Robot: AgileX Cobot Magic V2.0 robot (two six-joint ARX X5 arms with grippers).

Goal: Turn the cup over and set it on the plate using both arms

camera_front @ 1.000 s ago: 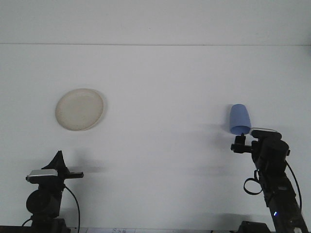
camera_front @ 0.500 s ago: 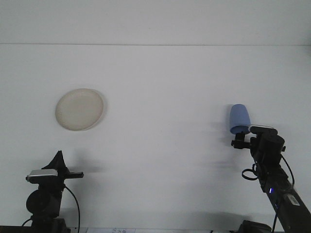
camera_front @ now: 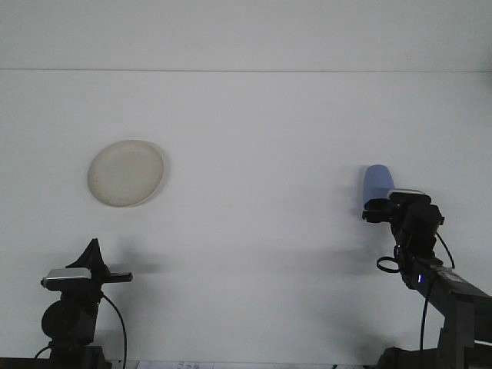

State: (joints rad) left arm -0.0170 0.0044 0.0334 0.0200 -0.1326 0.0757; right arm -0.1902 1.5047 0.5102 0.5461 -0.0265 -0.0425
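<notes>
Right pincer (camera_front: 374,211) at blue cup (camera_front: 377,181), plate (camera_front: 126,173) far left

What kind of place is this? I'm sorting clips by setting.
Probably a robot test bench, not a home: a bare white table, two arms mounted at its near edge, and only a plate and a blue cup as props.

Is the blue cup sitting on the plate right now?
No, the blue cup lies on the table's right side by the right hand, far from the cream plate on the left.
</notes>
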